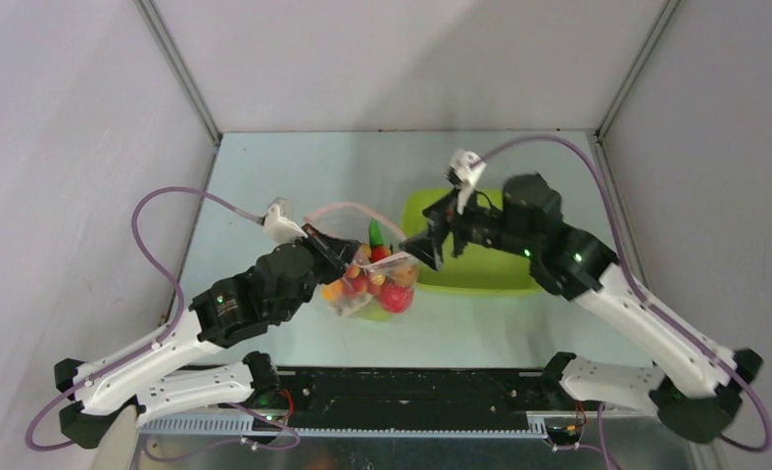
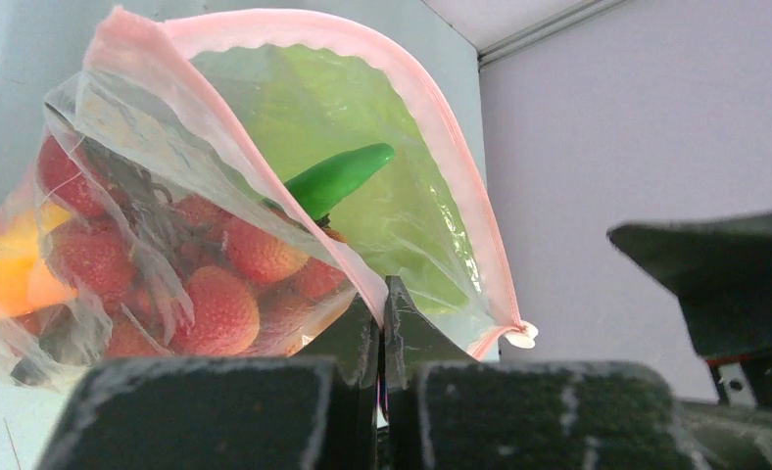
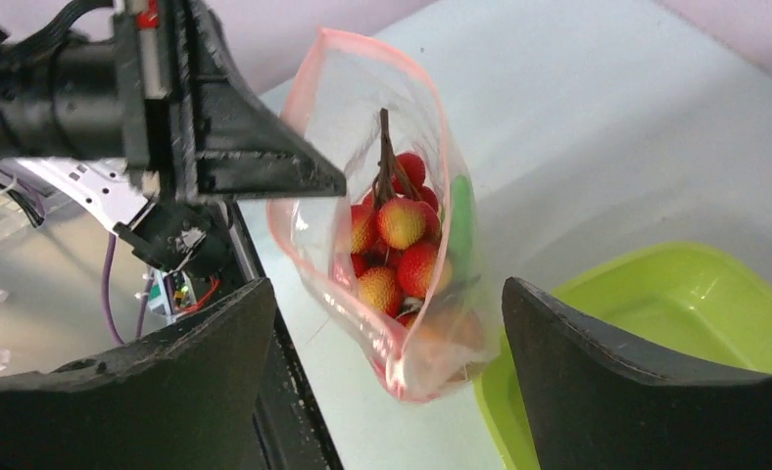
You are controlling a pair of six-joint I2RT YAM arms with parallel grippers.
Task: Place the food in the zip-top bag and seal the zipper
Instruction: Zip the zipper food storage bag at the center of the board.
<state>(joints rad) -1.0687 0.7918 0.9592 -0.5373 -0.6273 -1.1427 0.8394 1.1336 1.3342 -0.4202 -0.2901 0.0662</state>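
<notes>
Two grippers meet at the zip-top bag (image 1: 372,284), which hangs mid-table, held up off the surface. The left gripper (image 2: 382,313) is pressed together on the near side of the bag's rim, pinching the zipper (image 2: 441,127), whose two sides bow apart so the mouth gapes. The right gripper (image 3: 387,294) stands wide apart and holds nothing. From its wrist camera the bag shows in the gap between the two dark fingers (image 3: 216,362) and touches neither. From above, that gripper sits just beside the right end of the bag's mouth.

Inside the bag lie red lychees (image 2: 216,313), an orange piece (image 2: 0,274) and a red tomato (image 1: 394,297). A long green pod (image 2: 338,179) pokes up toward the opening.

A lime-green tub (image 1: 490,269) sits just to the right of the bag, under the right arm. The table (image 1: 294,166) is pale blue-green and smooth, enclosed by plain grey-white walls (image 1: 411,59) on three sides.
</notes>
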